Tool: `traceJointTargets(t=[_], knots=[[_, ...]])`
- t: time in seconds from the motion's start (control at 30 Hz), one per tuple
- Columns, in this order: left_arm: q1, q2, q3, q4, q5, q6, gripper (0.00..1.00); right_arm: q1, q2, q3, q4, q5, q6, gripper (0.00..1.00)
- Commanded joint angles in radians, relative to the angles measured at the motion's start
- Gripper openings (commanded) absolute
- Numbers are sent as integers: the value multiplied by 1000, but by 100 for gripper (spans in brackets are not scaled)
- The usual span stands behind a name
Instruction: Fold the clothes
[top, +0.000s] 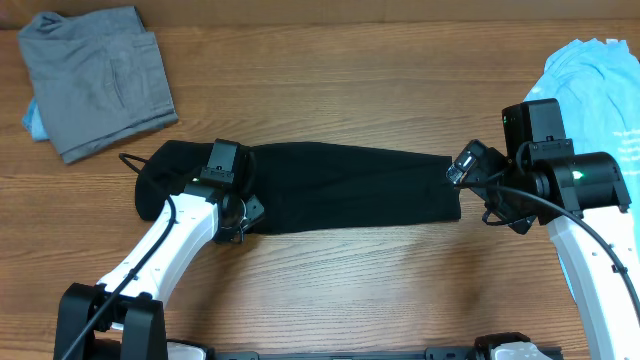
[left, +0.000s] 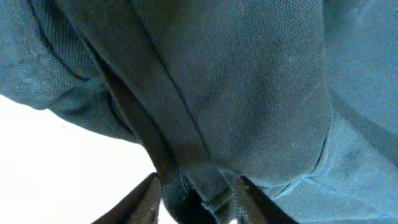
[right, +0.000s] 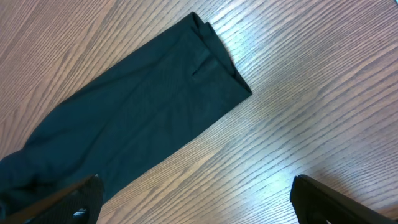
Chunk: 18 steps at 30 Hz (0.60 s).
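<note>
Left gripper (left: 198, 194) pinching 1 black shirt (top: 340, 185); right gripper (right: 199, 199) released; 1 grey garment (top: 95, 80), 1 blue T-shirt (top: 595, 85).

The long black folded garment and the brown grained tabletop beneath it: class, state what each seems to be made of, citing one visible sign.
The long black folded garment looks like a knitted, piqué-like fabric, matte; the left wrist view shows a fine dotted texture and soft creases. The brown grained tabletop looks like wood or wood-look laminate, slightly glossy, with streaky grain and glare; which of the two, the look leaves open.
</note>
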Motion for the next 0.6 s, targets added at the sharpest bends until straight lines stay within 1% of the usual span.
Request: traceJointTargets(t=[0.0,0.1,0.13,0.23,0.4,0.57], knots=[[5,11,-3,8,-19,1,25,2,-5,-1,4,-3,-7,100],[5,11,-3,13,-19,1,7,2,-5,-1,10,-3,-6,100],[5,11,-1,17,-19,1,4,2,-5,-1,10,-3,-6,100],[5,10,20,19,-19,2,4,2,-5,-1,11,-1,-7,100],[5,10,106,26,-31,17,4,2,-5,-1,16,4,-6,100],[5,11,124,90,-68,16,5,2,-2,-1,21,4,-6,100]])
